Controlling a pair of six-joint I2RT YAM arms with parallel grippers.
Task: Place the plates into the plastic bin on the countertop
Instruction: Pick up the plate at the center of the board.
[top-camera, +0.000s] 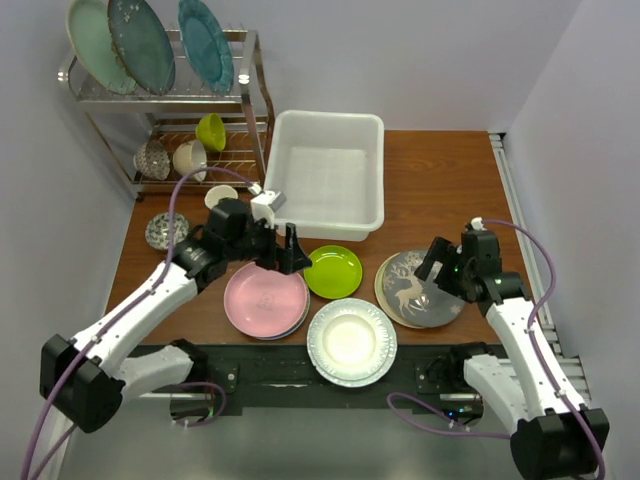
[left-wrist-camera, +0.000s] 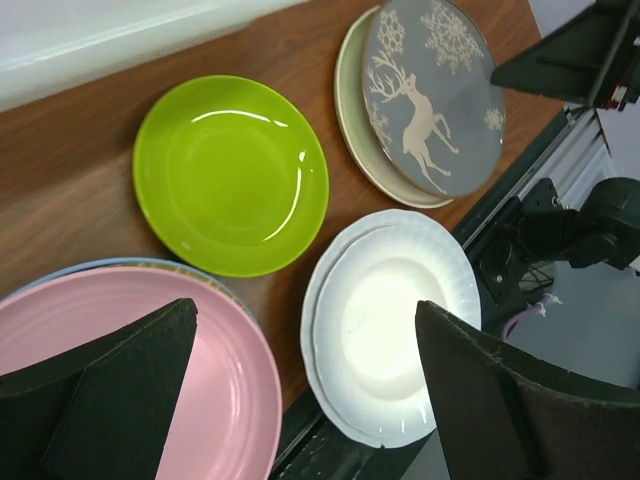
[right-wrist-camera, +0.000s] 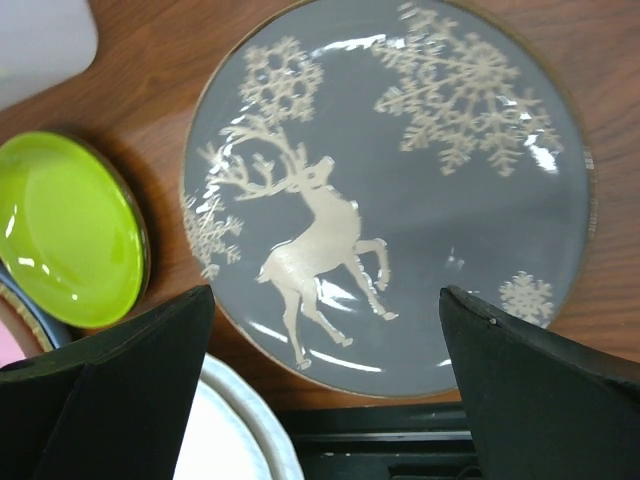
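Note:
The white plastic bin (top-camera: 325, 172) stands empty at the back middle of the wood countertop (top-camera: 440, 190). In front of it lie a pink plate (top-camera: 265, 299) on a blue one, a lime green plate (top-camera: 333, 271), a white fluted plate (top-camera: 351, 342) and a grey deer plate (top-camera: 422, 290) on a cream one. My left gripper (top-camera: 288, 255) is open and empty above the pink plate's far edge (left-wrist-camera: 180, 400). My right gripper (top-camera: 440, 262) is open and empty above the deer plate (right-wrist-camera: 385, 190).
A metal wire dish rack (top-camera: 165, 110) at the back left holds three large teal and pale green plates, bowls and a cup. A small white cup (top-camera: 220, 195) and a patterned dish (top-camera: 165, 230) sit in front of it. A metal rail (top-camera: 520, 215) runs along the right table edge.

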